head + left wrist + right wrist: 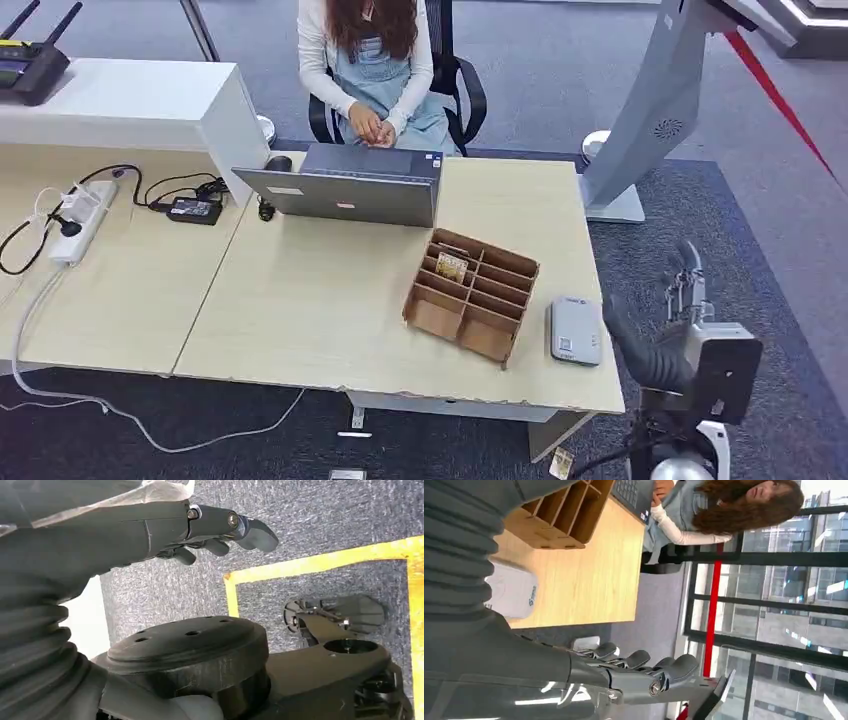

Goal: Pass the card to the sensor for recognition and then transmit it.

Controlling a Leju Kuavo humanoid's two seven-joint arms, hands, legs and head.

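Desk [330,300]: we see a pale wood top carrying the laptop [345,185], organiser and sensor.
Person [375,60]: seated behind the laptop, hands together.
Organiser [470,295]: brown divided box, near the middle of the desk.
Sensor [576,330]: white reader just beside the organiser, near the desk's right edge.
Card [451,266]: standing in a rear compartment of the organiser (we cannot read it).
Right hand [688,285]: raised off the desk's right edge, fingers [639,657] loosely extended, holding nothing.
Left hand [220,527]: hanging over grey carpet, fingers slightly curled, empty.

A person [372,60] sat behind an open laptop [345,185]; a power strip [82,220] and possibly a router [30,62] lay left
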